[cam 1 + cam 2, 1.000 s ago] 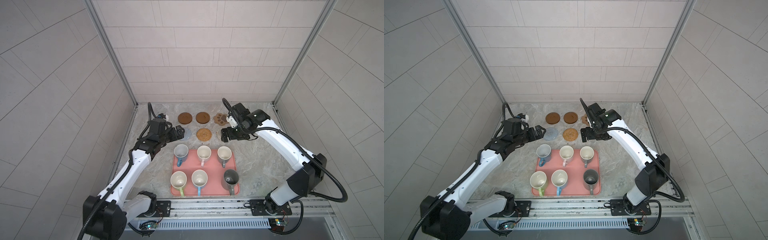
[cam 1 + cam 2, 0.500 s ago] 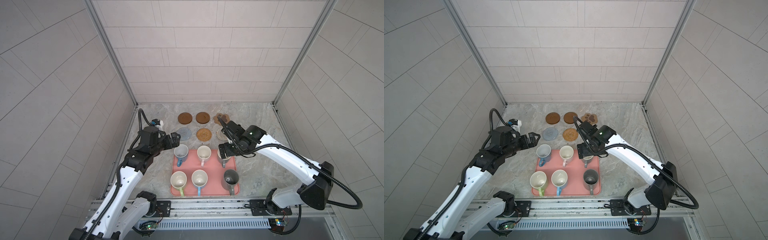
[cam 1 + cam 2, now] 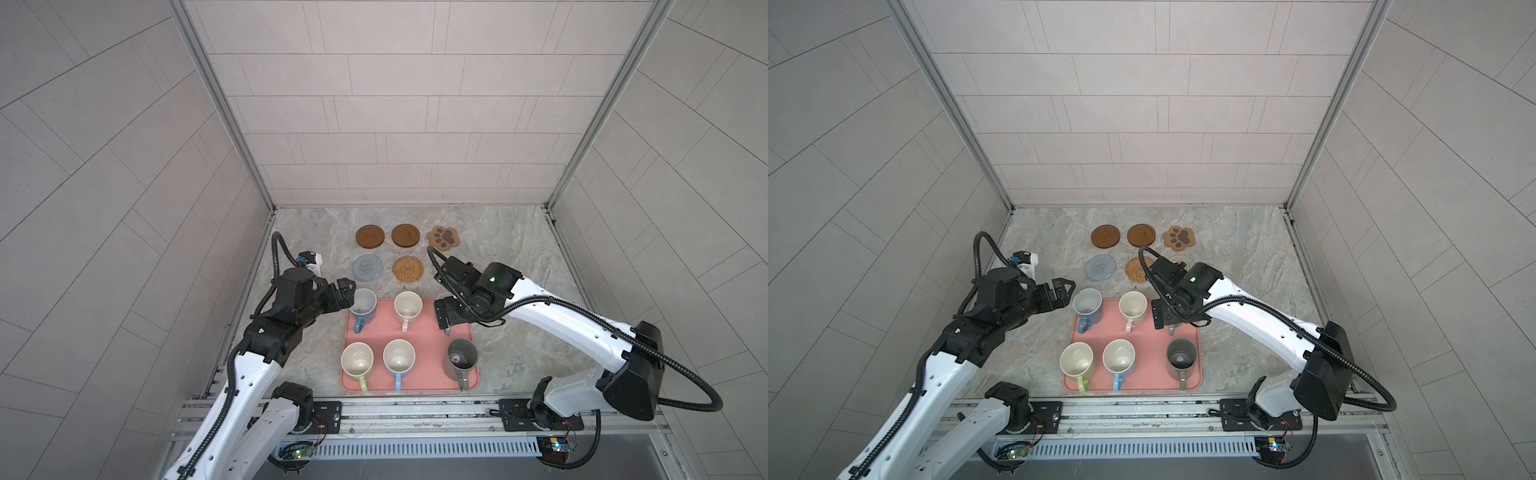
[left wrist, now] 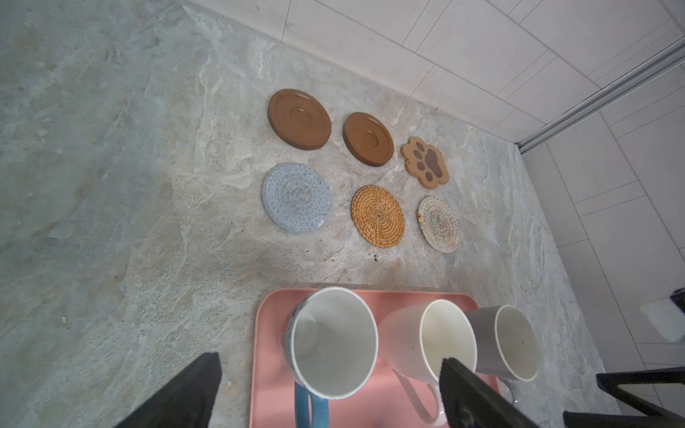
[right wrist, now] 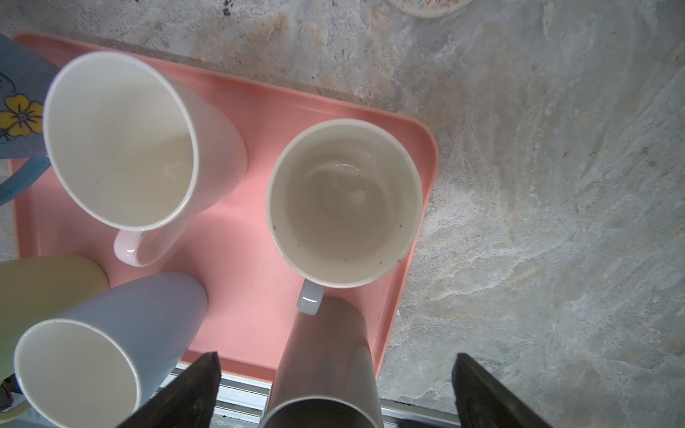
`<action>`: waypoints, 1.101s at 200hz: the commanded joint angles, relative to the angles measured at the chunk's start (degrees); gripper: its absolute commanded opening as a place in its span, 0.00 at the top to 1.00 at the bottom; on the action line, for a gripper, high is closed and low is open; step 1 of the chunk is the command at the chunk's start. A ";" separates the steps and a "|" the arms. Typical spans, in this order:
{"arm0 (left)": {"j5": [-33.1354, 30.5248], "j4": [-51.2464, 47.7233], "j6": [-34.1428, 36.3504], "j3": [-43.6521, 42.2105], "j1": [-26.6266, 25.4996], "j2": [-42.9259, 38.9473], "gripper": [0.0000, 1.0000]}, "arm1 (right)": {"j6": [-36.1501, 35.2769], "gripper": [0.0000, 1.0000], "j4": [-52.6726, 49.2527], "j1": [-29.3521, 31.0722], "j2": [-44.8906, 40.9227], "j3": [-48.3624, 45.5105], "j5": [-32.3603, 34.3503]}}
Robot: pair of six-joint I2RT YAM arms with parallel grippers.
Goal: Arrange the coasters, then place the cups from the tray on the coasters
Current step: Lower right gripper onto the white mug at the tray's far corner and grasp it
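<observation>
- We judge the coasters (image 4: 378, 215) arranged: six lie in two rows of three on the worktop (image 3: 519, 291), just beyond the far edge of the tray (image 3: 428, 376), and all six cups (image 3: 399, 357) stand on the tray.
- The left claw (image 3: 345, 290) is spread wide and empty. The blue mug (image 3: 363, 302), at the tray's far-left corner, lies just to its right, handle pointing near.
- The right claw (image 3: 444, 316) is spread and empty too, hanging over the grey mug (image 5: 344, 203) at the far-right corner (the arm hides most of it in both top views); its handle points near as well.
- Each arm is nearer its own corner mug, so a two-handed pick looks likely.
</observation>
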 commanded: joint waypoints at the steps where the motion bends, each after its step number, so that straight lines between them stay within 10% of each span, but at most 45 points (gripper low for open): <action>1: -1.53 2.51 -1.58 -1.53 0.30 -0.89 0.00 | 1.25 0.01 0.40 0.72 1.78 0.38 -0.15; 220: -1.75 5.50 -3.72 -3.56 0.26 1.47 0.00 | 4.78 0.29 6.75 1.14 7.34 -5.08 1.50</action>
